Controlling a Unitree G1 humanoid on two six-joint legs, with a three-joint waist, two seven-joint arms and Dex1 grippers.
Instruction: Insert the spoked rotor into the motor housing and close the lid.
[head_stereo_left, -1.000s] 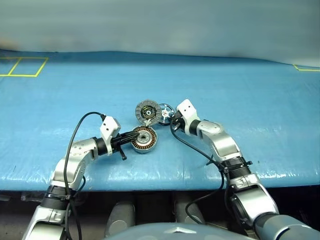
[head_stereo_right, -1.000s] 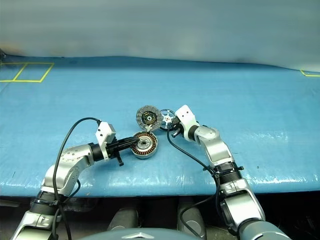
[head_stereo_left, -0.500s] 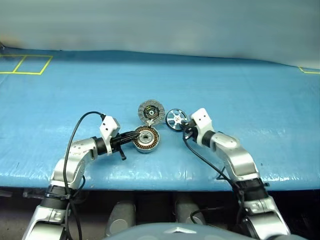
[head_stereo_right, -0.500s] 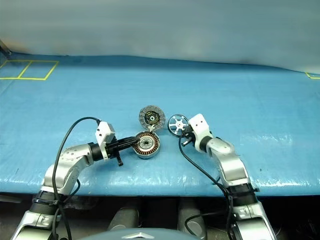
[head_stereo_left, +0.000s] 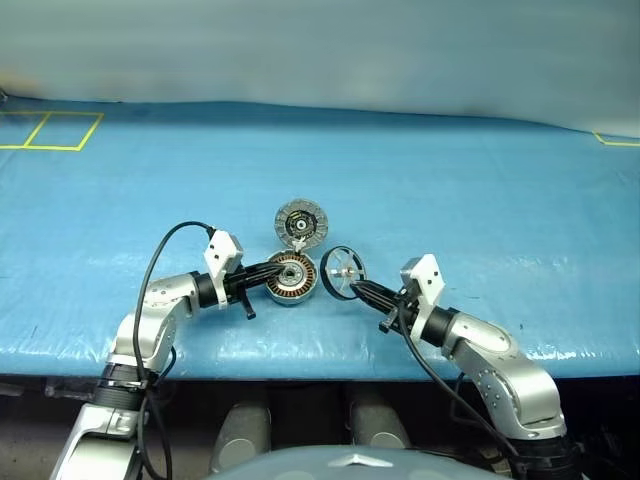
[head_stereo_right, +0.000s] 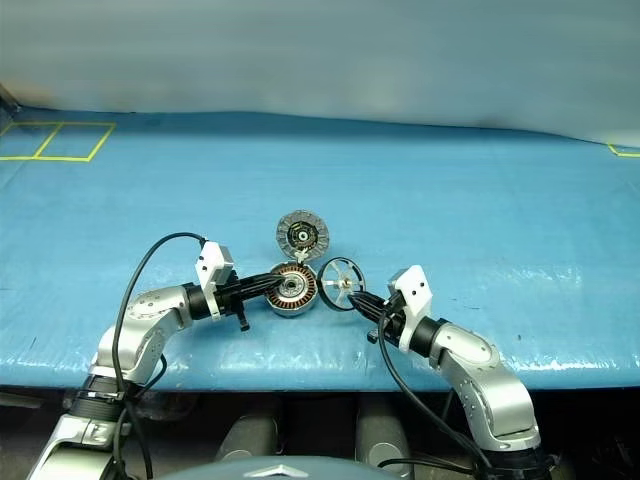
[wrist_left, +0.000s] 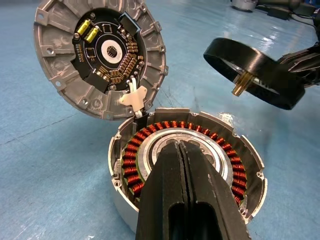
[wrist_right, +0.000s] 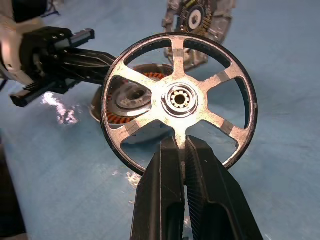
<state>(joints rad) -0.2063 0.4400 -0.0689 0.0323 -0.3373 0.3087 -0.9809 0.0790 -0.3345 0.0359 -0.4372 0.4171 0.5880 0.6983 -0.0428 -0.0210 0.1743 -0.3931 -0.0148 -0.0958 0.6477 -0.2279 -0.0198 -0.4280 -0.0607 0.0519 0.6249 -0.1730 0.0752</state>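
My left pincer (wrist_left: 181, 150), fingers pressed together on nothing, rests on the silver hub of the round grey metal motor housing with its copper windings (head_stereo_left: 290, 279). Its hinged grey lid (head_stereo_left: 301, 223) stands open behind. Just right of the housing, my right pincer (wrist_right: 183, 150) pinches one silver spoke of the black-ringed spoked rotor (head_stereo_left: 341, 273), held on edge. The rotor must tip flat and travel leftward over the hub.

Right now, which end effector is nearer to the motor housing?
Left. The left end effector rests shut on the motor housing, over its silver hub. The right end effector holds the spoked rotor just beside the housing, lifted off the table.
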